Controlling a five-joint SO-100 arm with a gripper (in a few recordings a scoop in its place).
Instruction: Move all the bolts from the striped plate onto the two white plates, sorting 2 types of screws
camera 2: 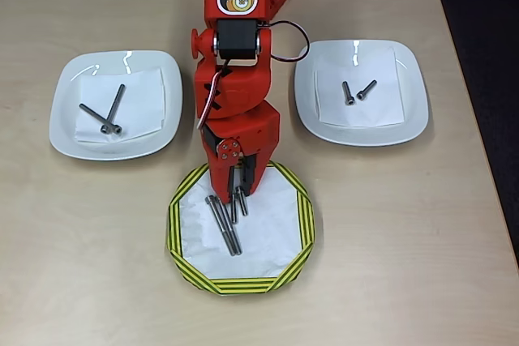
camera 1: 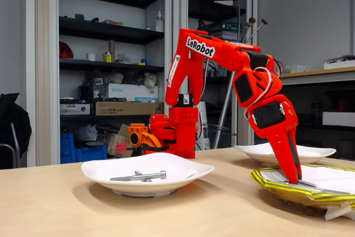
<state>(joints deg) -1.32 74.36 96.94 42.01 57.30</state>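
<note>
The striped plate (camera 2: 304,224) (camera 1: 272,184) lies at the table's front with a white paper in it. On it rest two long bolts (camera 2: 225,226) side by side and two shorter bolts (camera 2: 242,203) just right of them. My red gripper (camera 2: 238,190) (camera 1: 293,180) points down into this plate, its tips at the upper ends of the shorter bolts. The fingers stand close together with a narrow dark gap; whether they clamp a bolt is unclear. The left white plate (camera 2: 61,111) (camera 1: 183,171) holds two long bolts (camera 2: 109,111) (camera 1: 138,177). The right white plate (camera 2: 413,103) (camera 1: 316,154) holds two short bolts (camera 2: 357,91).
The arm's red base (camera 1: 175,131) stands at the back middle of the wooden table (camera 2: 405,265), between the two white plates. The table's edge runs along the right side in the overhead view. Shelves with boxes stand behind the table.
</note>
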